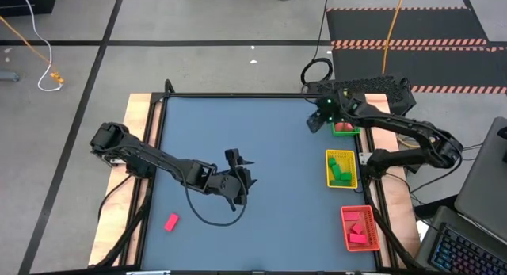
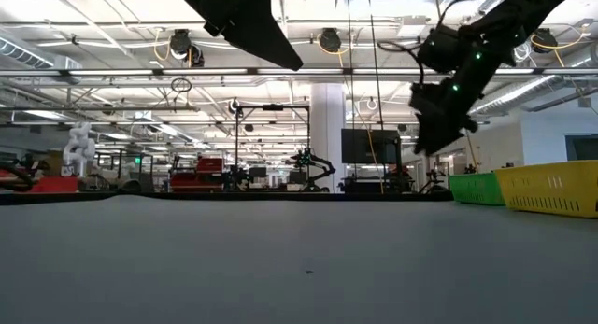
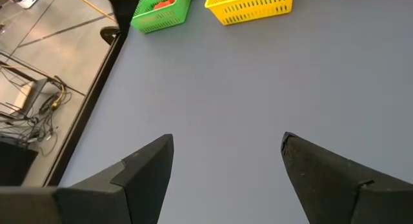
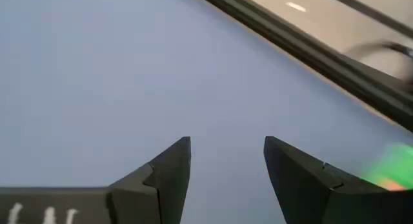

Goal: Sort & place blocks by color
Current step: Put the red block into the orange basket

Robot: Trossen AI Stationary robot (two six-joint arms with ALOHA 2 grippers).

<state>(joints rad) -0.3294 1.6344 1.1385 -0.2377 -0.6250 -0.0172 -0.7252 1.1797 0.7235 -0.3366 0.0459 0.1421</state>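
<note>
We see the left gripper (image 1: 240, 180) at the blue-grey worktop's (image 1: 269, 132) centre, jaws wide, empty. Our right gripper (image 1: 318, 119), at two o'clock beside the green plastic tray (image 1: 346, 131), has jaws parted, holding nothing. One pink block (image 1: 171, 222) lies at seven o'clock.

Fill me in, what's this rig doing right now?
It's sorting blocks by color into three trays along the table's right edge. The right gripper is open and empty beside the green tray, which holds red blocks. The yellow tray holds green blocks; the red tray holds pink ones. The left gripper hangs open mid-table. One pink block lies loose near the front left.
</note>
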